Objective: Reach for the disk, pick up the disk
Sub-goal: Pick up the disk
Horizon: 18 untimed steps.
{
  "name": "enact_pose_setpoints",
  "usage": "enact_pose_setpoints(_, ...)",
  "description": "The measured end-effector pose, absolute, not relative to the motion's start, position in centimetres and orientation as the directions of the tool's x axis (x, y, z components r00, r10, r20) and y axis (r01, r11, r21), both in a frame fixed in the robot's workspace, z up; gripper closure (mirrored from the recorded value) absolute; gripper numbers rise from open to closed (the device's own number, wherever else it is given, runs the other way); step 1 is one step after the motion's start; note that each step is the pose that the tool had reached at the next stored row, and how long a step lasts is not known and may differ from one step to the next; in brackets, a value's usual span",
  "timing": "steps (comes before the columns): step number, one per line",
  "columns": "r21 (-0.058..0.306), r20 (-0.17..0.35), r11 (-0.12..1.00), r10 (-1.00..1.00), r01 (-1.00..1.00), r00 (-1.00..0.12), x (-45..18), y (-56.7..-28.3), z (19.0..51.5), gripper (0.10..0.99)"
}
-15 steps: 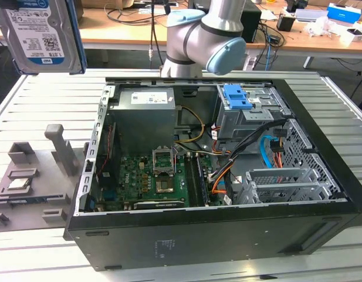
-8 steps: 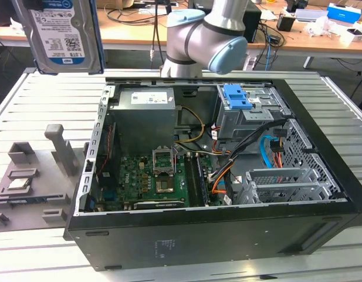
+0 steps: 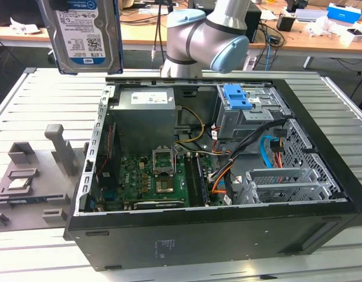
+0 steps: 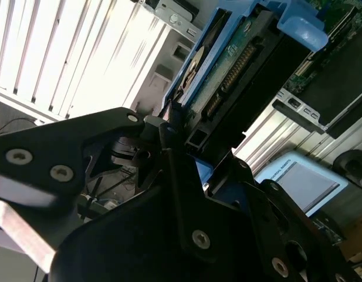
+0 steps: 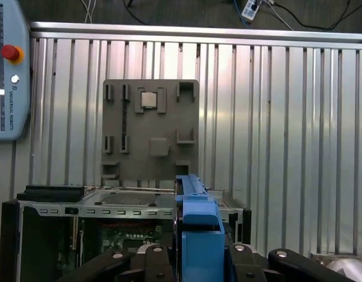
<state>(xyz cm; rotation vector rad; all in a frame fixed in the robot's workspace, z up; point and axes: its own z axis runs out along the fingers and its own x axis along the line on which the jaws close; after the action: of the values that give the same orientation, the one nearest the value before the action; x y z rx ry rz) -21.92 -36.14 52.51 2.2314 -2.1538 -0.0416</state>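
Closest to the lens, black claw [image 4: 173, 130] links crowd the second wrist view, and the fingers [image 4: 181, 188] are pinched in on the end of the disk [image 4: 239, 70]: clamped tight, hard against the blue side rail. We get its underside here, connector pins and a dark board, with the far corner cut off by the frame. Over in the first wrist view the disk [image 5: 198, 232] comes edge-on, one blue rail facing us, and that rail hides where the fingertips meet it. Exterior view now: the disk [image 3: 81, 35] hangs high at that view's left, label side out, well clear of the open computer case [image 3: 198, 235], its top edge chopped by the frame. The arm [image 3: 207, 32] bends above the back of the case, its upper reach out of frame. Down inside, the motherboard [image 3: 151, 176] lies bare, and a blue latch [image 3: 236, 97] sits on the drive cage [image 3: 251, 114]. On the slatted desk [image 3: 46, 100], beside the case at the exterior view's left, a grey fixture plate [image 5: 134, 153] carries a small square chip [image 5: 148, 100] in one pocket. A teach pendant [image 5: 7, 70] is half cut off at the picture's edge in the first wrist view
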Motion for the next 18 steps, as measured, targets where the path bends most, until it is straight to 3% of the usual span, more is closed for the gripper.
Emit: enact_pose_setpoints(18, 0.051, 0.009, -0.035, -0.999, -0.998, 0.035, -15.5, -35.9, 52.5, 0.722)
